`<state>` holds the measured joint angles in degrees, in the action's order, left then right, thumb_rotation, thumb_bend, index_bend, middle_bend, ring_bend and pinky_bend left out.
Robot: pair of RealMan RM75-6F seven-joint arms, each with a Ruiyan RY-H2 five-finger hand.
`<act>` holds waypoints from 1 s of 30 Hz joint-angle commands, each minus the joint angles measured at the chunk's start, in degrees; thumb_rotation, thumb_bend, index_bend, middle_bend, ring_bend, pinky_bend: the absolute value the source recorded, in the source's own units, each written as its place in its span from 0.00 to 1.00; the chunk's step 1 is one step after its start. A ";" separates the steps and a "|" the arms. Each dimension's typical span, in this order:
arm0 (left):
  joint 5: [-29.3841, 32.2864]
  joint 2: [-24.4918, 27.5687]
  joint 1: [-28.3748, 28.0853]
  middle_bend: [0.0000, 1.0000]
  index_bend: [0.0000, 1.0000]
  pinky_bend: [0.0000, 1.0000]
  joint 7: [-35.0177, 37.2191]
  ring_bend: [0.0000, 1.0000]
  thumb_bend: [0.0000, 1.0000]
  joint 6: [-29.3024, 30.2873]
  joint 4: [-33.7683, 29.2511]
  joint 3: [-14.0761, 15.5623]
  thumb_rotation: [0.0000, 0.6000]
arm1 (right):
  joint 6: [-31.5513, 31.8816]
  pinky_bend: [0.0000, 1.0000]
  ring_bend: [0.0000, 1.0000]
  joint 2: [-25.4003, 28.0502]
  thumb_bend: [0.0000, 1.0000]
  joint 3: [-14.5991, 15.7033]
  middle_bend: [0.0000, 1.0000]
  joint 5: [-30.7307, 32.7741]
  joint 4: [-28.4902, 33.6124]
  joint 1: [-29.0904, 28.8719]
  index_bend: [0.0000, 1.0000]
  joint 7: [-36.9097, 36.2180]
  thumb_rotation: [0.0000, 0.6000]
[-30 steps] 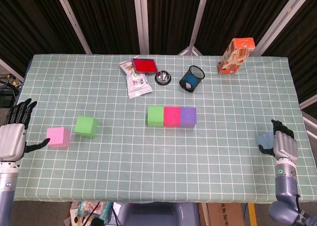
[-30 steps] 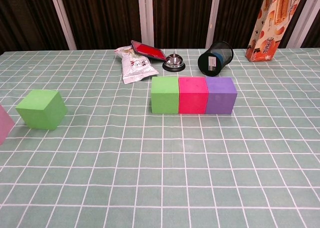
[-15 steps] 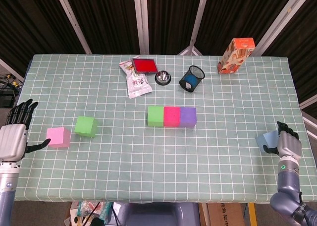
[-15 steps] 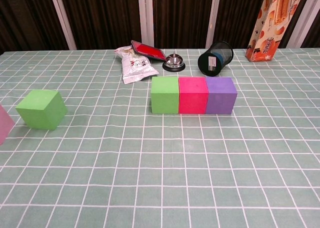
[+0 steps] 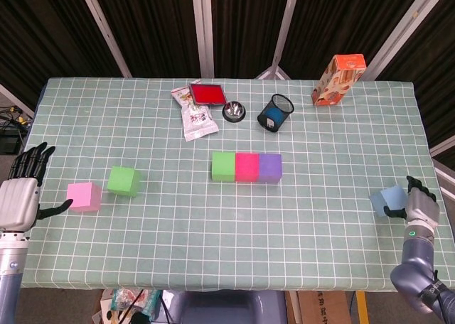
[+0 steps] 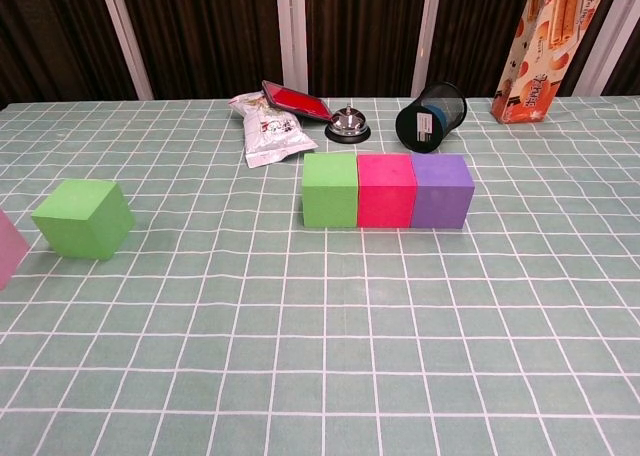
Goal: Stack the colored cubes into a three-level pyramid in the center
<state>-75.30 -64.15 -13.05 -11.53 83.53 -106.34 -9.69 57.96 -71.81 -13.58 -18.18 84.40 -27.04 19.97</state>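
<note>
A green cube [image 5: 223, 166], a magenta cube [image 5: 247, 166] and a purple cube [image 5: 269, 167] stand touching in a row at the table's centre. A loose green cube [image 5: 123, 181] sits at the left, with a pink cube [image 5: 84, 196] beside it. My left hand [image 5: 20, 196] hangs just left of the pink cube, fingers spread and thumb reaching toward it. At the right edge my right hand [image 5: 421, 207] is beside a light blue cube [image 5: 387, 198]. The chest view shows the row [image 6: 385, 190], the loose green cube [image 6: 83, 218] and a sliver of the pink cube [image 6: 6, 248], but neither hand.
Along the back lie a snack packet [image 5: 197, 119], a red flat tin [image 5: 207, 94], a metal bell [image 5: 233, 111], a tipped mesh pen cup [image 5: 275, 112] and an orange box [image 5: 338, 79]. The checked tablecloth [image 5: 227, 231] ends close to both hands.
My right hand has drifted toward the right edge, but the light blue cube has stayed in place. The left hand and the other cubes have stayed put.
</note>
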 commanded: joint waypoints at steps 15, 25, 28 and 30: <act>-0.30 0.16 0.15 0.00 0.00 0.01 0.15 0.00 0.05 0.15 -0.31 0.06 1.00 | -1.79 0.00 0.18 -0.75 0.30 -0.58 0.31 1.60 -1.47 -0.93 0.00 0.39 1.00; -0.41 0.16 0.18 0.00 0.00 0.01 0.26 0.00 0.05 0.07 -0.38 0.13 1.00 | -1.37 0.00 0.31 -0.36 0.31 -0.67 0.43 1.52 -0.49 -1.28 0.00 1.19 1.00; -0.47 0.22 0.20 0.00 0.00 0.01 0.40 0.00 0.05 0.13 -0.44 0.07 1.00 | -0.77 0.00 0.31 0.49 0.31 -0.82 0.43 -0.66 1.74 -1.13 0.00 0.67 1.00; -0.57 0.27 0.22 0.00 0.00 0.01 0.44 0.00 0.05 0.18 -0.46 0.06 1.00 | -0.55 0.00 0.31 1.13 0.31 -0.89 0.43 -2.81 3.32 -1.07 0.00 0.23 1.00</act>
<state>-75.86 -63.89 -12.84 -11.10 83.70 -106.79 -9.63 57.03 -71.42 -14.35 -19.12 86.18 -28.22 20.71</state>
